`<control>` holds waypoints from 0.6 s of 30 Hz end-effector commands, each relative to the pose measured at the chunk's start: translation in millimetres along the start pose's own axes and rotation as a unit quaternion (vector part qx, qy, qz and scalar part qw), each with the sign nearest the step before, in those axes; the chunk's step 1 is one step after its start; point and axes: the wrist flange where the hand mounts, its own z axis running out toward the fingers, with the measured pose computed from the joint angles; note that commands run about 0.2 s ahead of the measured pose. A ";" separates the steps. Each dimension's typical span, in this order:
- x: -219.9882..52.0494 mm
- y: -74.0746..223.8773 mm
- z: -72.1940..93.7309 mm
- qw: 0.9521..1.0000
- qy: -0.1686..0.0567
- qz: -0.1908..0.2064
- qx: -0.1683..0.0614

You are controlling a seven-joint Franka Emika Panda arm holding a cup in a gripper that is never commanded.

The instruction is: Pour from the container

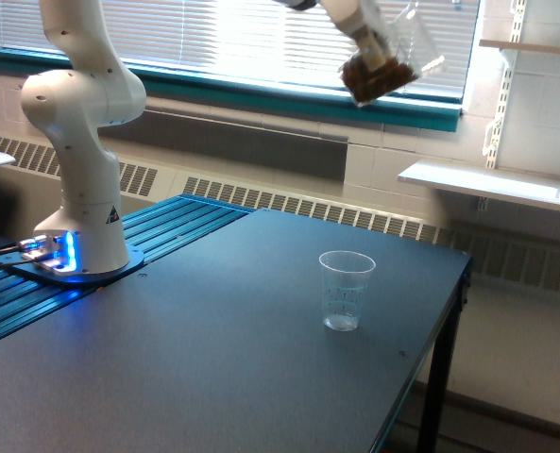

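High up, near the top edge of the exterior view, the gripper (369, 42) holds the container (385, 64). The container is tilted, with brown bits gathered at its lower end. It hangs in front of the window blinds (261, 38), well above the table (213, 377). On the table stands a clear cup (346, 290), upright, apart from the arm base (76, 189).

Strong backlight thru window blinds (261, 38), blown-out glare, dim fgd, slight softness overall.
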 end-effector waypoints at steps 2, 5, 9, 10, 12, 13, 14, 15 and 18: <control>-27.2 3.3 10.9 0.999 -0.011 -0.031 -0.002; -38.8 6.1 17.5 0.999 -0.019 -0.036 -0.003; -52.3 8.6 24.3 0.999 -0.027 -0.046 -0.008; -55.4 9.5 25.8 0.998 -0.028 -0.048 -0.009; -62.0 11.0 29.1 0.998 -0.032 -0.052 -0.012; -65.8 12.1 31.3 0.998 -0.035 -0.054 -0.014; -68.8 12.8 32.5 0.998 -0.036 -0.057 -0.016; -72.2 13.5 33.9 0.997 -0.037 -0.058 -0.018; -83.0 16.3 39.3 0.997 -0.045 -0.065 -0.023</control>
